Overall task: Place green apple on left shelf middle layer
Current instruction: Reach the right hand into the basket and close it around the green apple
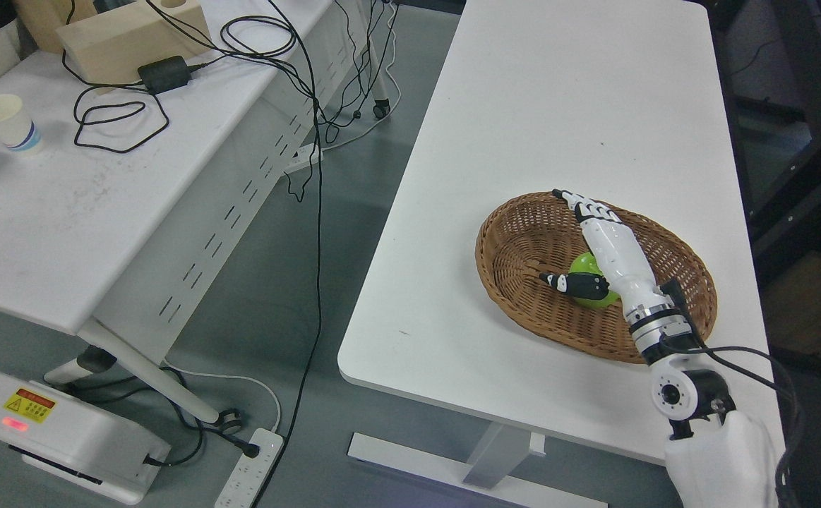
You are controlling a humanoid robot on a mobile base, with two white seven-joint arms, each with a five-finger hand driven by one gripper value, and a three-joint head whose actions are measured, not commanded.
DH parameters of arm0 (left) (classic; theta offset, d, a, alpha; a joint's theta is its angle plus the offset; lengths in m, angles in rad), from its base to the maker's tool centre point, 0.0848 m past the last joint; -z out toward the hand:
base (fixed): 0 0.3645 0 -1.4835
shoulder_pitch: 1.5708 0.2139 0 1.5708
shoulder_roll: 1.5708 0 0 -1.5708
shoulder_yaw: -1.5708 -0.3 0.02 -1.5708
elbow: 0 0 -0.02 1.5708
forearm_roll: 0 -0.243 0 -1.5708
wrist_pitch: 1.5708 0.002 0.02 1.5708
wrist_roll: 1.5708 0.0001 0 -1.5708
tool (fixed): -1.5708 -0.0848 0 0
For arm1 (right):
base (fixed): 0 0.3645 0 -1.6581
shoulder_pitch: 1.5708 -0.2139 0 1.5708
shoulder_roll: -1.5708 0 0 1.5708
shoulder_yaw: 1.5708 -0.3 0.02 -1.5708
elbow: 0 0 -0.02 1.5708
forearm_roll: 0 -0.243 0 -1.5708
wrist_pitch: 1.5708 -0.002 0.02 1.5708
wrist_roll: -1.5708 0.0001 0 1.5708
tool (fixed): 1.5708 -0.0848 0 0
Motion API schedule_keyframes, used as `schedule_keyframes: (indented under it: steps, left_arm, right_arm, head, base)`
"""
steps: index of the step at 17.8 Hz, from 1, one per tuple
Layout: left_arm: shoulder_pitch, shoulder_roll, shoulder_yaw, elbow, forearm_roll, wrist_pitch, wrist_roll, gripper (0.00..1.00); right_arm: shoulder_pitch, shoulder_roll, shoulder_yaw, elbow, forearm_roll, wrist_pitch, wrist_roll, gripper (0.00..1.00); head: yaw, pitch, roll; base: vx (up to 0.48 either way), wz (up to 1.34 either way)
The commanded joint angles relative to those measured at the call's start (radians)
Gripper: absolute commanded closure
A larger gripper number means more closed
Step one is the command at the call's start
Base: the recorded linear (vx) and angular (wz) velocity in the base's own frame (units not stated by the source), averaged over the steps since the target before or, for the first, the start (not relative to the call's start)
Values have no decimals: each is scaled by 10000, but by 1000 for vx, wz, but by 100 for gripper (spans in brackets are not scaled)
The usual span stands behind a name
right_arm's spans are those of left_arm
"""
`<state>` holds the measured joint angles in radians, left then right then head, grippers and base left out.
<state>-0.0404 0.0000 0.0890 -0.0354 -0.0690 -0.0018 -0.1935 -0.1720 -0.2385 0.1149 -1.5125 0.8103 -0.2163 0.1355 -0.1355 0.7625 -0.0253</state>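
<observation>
A green apple [589,270] lies in a brown wicker basket [523,243] on the white table [537,127] at the right. My right hand [574,240] reaches over the basket from the lower right, directly above the apple. Its fingers [583,204] are stretched out flat and its thumb [571,283] sticks out to the left, next to the apple. The hand holds nothing. The palm hides part of the apple. My left arm is out of view. No shelf shows.
A second white table [64,197] stands at the left with paper cups [8,121], wooden blocks [131,35] and black cables [114,113]. A grey floor gap with a power strip [249,469] separates the tables. A white box [57,430] sits on the floor.
</observation>
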Motion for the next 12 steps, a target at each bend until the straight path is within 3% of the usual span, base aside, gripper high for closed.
schedule_keyframes:
  steps: [1, 8, 12]
  left_arm:
    - [5, 175, 0, 1, 0, 3, 2, 0]
    - [5, 175, 0, 1, 0, -12, 2, 0]
    - [5, 175, 0, 1, 0, 3, 2, 0]
  right_arm:
    - [-213, -728, 248, 1380, 119, 0, -82, 0]
    - [-91, -821, 262, 1442, 195, -45, -97, 4]
    - [2, -806, 263, 1427, 196, -92, -97, 24]
  head:
    - [0, 0, 0]
    - [0, 0, 0]
    - [0, 0, 0]
  base:
    - [0, 0]
    - [0, 0]
    - [0, 0]
